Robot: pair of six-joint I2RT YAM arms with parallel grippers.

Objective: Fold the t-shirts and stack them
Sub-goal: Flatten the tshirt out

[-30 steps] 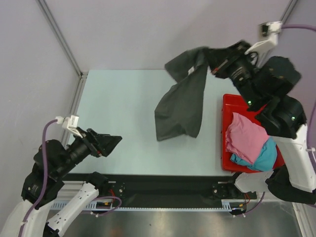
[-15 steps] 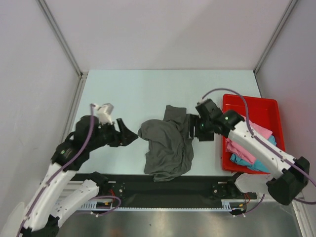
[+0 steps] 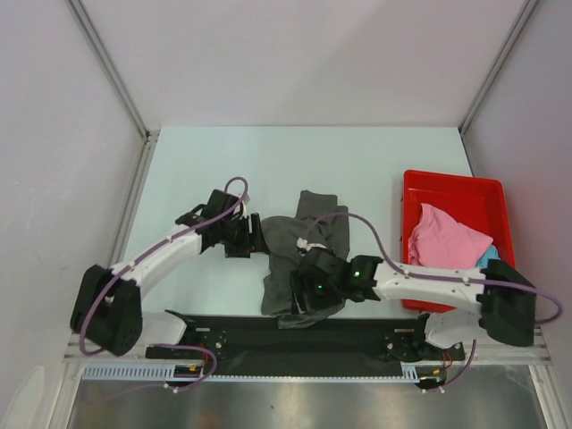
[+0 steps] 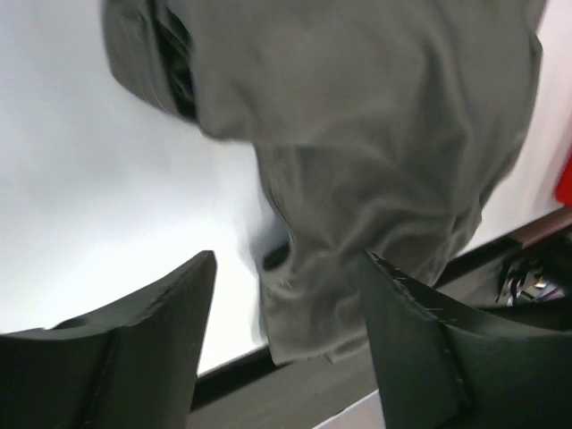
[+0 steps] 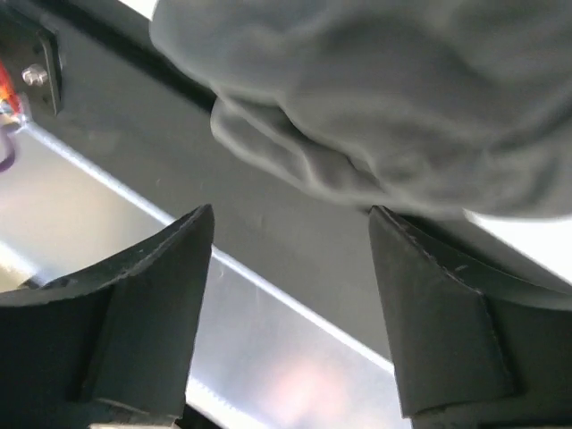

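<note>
The charcoal-grey t-shirt (image 3: pixel 308 234) lies crumpled on the table near the front edge and fills the left wrist view (image 4: pixel 357 116). My left gripper (image 3: pixel 253 241) is at its left edge, open (image 4: pixel 288 259); a fold of cloth lies beyond the fingertips, ungripped. My right gripper (image 3: pixel 297 300) hovers over the shirt's near hem, open (image 5: pixel 291 210), with the grey cloth (image 5: pixel 393 98) just beyond its fingertips and only the black front rail between them. A pink t-shirt (image 3: pixel 447 243) and a turquoise-blue one (image 3: pixel 488 258) lie in the red tray.
The red tray (image 3: pixel 451 186) stands at the table's right side. The black front rail (image 3: pixel 268 332) runs along the near edge, right under the shirt's hem. Grey walls enclose the back and sides.
The right gripper opened and dropped the grey shirt, which fell from high at the back into a heap near the front. Both arms swung in to it, the left from the near left corner.
</note>
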